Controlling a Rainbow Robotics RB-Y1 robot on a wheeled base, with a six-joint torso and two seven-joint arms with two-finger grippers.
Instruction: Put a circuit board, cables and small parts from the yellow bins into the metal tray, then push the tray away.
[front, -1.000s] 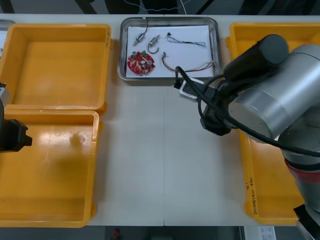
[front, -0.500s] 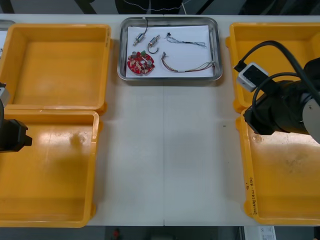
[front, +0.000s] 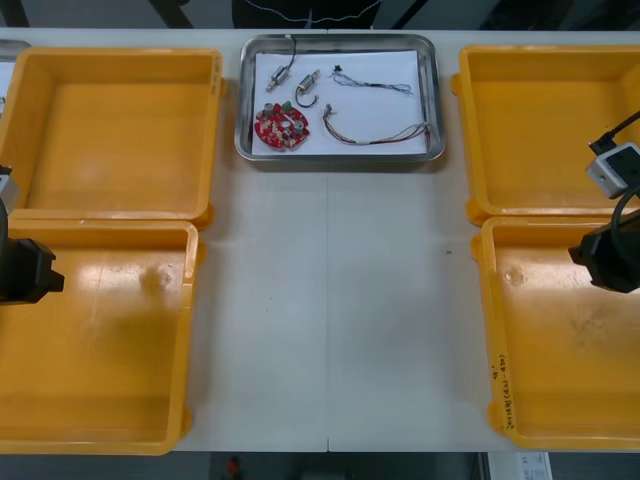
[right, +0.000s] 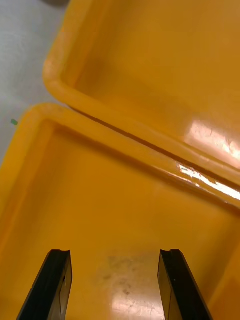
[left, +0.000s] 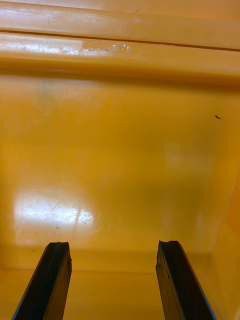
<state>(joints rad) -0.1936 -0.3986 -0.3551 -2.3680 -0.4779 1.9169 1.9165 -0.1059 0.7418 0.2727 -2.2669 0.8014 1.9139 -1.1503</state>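
Note:
The metal tray (front: 432, 100) sits at the table's far middle with a white inside. In it lie a round red circuit board (front: 282, 127), small metal parts (front: 294, 82), a thin dark cable (front: 372, 82) and a red and yellow cable (front: 375, 134). My right arm (front: 612, 250) is at the right edge over the near right yellow bin (front: 550, 340). My right gripper (right: 114, 285) is open above that bin's bare floor (right: 115, 200). My left arm (front: 22, 270) rests at the left edge, and my left gripper (left: 114, 285) is open over the near left bin's floor (left: 120, 170).
Two yellow bins (front: 115, 130) (front: 95, 340) stand at the left and a far right bin (front: 540, 120) at the right; all look bare inside. The bare table (front: 330, 300) runs between the bins, in front of the tray.
My right arm has drawn back from the tray's near right corner to the right edge, over the near right bin. The left arm and the tray's contents have stayed put.

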